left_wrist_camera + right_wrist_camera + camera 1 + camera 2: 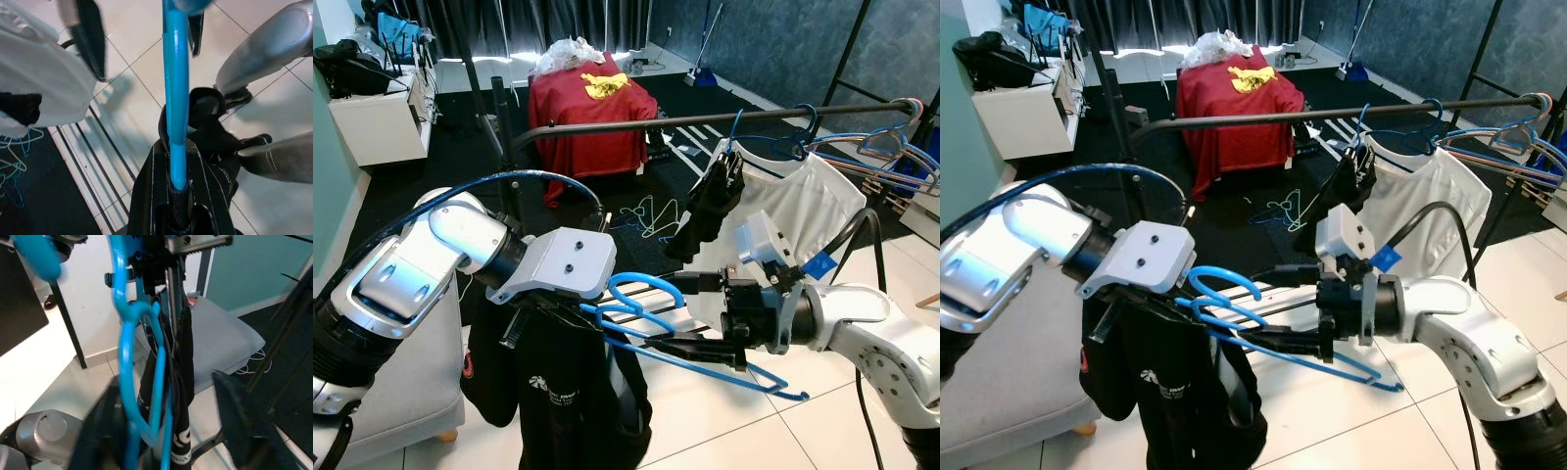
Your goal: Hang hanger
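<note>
A blue plastic hanger [644, 286] carries a black garment [570, 401] in front of me, low and left of the clothes rail [705, 119]. My left gripper [597, 315] is shut on the hanger near its hook; the left wrist view has the blue bar [176, 122] pinched between the fingers [151, 196]. My right gripper [671, 341] reaches in from the right at the same height. Its fingers [239, 431] stand wide apart on either side of the hanger [127, 357], open.
On the rail hang a white shirt [813, 196], a dark garment [710, 206] and several bare hangers [891, 147]. Behind is a red-covered stand [592, 113]. Loose hangers [651, 215] lie on the dark floor. A grey cushion [401, 392] is at my left.
</note>
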Motion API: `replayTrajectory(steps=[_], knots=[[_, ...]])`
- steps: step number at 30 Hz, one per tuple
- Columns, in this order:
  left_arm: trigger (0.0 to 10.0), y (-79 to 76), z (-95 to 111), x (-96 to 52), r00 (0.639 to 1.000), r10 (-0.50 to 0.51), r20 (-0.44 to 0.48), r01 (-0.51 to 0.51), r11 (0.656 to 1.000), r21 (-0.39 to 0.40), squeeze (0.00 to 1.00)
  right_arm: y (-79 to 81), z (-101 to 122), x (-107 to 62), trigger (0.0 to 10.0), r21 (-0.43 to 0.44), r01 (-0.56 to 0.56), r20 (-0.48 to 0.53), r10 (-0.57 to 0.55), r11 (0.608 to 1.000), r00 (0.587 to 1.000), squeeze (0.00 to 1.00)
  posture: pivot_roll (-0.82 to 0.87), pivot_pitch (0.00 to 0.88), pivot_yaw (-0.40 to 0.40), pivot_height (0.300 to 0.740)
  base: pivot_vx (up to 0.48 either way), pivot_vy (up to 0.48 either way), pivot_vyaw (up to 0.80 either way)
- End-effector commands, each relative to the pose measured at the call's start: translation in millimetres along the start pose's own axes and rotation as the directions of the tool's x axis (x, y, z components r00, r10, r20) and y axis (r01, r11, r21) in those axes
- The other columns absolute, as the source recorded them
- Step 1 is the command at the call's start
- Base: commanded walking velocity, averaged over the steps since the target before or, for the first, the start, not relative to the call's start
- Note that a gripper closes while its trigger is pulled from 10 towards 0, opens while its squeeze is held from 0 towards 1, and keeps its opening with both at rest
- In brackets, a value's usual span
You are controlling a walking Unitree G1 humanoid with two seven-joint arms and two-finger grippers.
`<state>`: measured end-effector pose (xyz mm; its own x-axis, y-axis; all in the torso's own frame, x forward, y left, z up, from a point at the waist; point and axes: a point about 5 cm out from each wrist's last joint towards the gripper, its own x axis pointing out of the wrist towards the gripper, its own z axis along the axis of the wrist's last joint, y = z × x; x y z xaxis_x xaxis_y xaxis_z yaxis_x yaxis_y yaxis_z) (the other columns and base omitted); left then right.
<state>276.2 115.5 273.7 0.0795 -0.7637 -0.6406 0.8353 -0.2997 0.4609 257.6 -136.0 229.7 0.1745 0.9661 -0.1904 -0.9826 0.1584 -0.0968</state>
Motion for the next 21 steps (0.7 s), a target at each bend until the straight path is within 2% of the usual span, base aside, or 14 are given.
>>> replayTrajectory(steps=[1,8,17,18,20,21], knots=[[10.0,-2.6,8.0,9.9,0.998,-0.044,0.042,0.042,0.999,0.031,0.0,-3.7,-2.7,2.5,0.0,-0.008,0.024,-0.024,-0.024,1.0,0.999,0.0,0.13,0.0,-0.014,0.74,0.0,0.0,0.0],[10.0,-2.4,14.1,12.9,0.997,-0.036,0.062,0.034,0.999,0.026,0.0,-8.0,-9.4,8.1,0.0,-0.037,0.049,-0.085,-0.052,0.998,0.995,0.0,0.13,0.0,-0.016,0.74,0.0,0.0,0.0],[10.0,-2.8,17.3,12.7,0.996,-0.04,0.08,0.037,0.999,0.034,0.0,-11.0,-10.5,7.2,0.0,-0.052,0.076,-0.09,-0.081,0.996,0.993,0.0,0.13,0.0,-0.014,0.74,0.0,0.0,0.0],[10.0,-2.5,17.6,10.6,0.995,-0.04,0.096,0.037,0.999,0.031,0.76,-11.9,-10.5,5.7,0.0,-0.057,0.088,-0.084,-0.093,0.995,0.992,0.0,0.13,0.0,-0.012,0.74,0.0,0.0,0.0],[10.0,-2.5,17.6,10.6,0.995,-0.04,0.096,0.037,0.999,0.031,0.76,-11.9,-10.5,5.7,0.0,-0.057,0.088,-0.084,-0.093,0.995,0.992,0.0,0.13,0.0,-0.012,0.74,0.0,0.0,0.0],[10.0,-1.9,17.5,7.2,0.993,-0.042,0.114,0.039,0.999,0.026,1.0,-12.2,-10.0,4.2,0.0,-0.06,0.099,-0.075,-0.103,0.993,0.992,0.0,0.13,0.0,-0.009,0.74,0.0,0.0,0.0]])
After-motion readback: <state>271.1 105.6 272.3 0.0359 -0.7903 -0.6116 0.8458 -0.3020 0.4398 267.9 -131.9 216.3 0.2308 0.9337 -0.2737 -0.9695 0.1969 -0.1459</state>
